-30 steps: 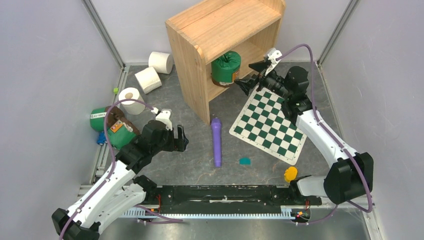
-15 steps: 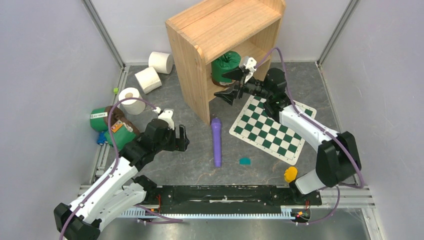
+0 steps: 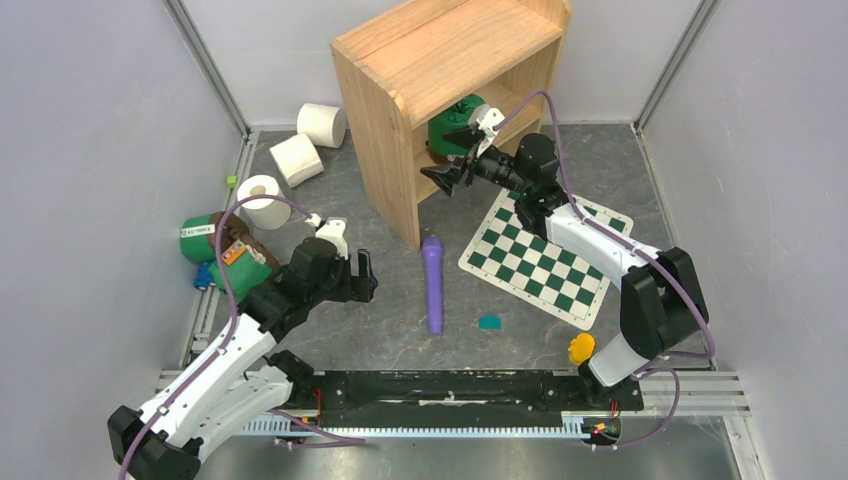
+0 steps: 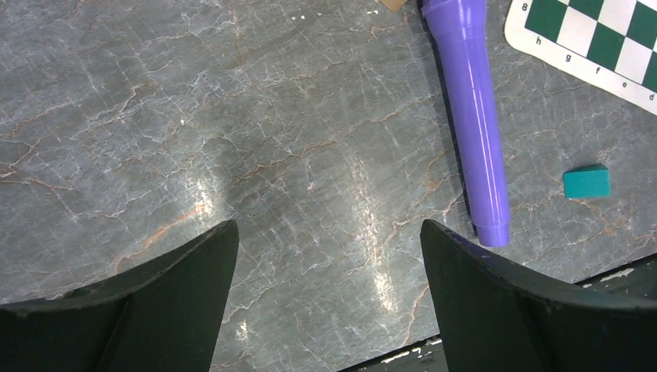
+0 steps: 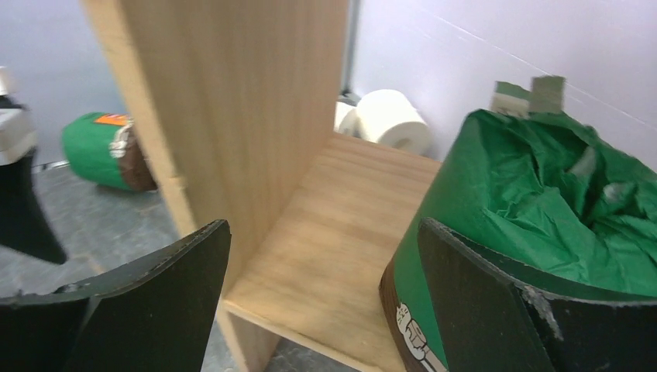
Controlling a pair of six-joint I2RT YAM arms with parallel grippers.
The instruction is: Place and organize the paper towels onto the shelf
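Observation:
Three white paper towels lie on the floor left of the shelf [image 3: 450, 55]: one at the back [image 3: 322, 124], one [image 3: 296, 159] in front of it, one upright [image 3: 263, 200]. One roll also shows behind the shelf in the right wrist view [image 5: 391, 120]. My right gripper [image 3: 455, 155] is open and empty at the mouth of the shelf's lower tier [image 5: 341, 209]. Its right finger is against a green canister [image 5: 542, 194] standing there. My left gripper [image 3: 364, 278] is open and empty over bare floor [image 4: 329, 256], to the right of the rolls.
Two green canisters [image 3: 205, 238] [image 3: 240, 265] lie by the left rail. A purple cylinder [image 3: 433, 283] lies in front of the shelf, with a teal block [image 3: 489, 322] and a yellow object [image 3: 581, 348] nearer. A green-and-white checkered board [image 3: 545, 250] lies at the right.
My right arm has swung left from over the checkered board to the front of the shelf's lower tier, beside the green canister. The left arm has barely moved.

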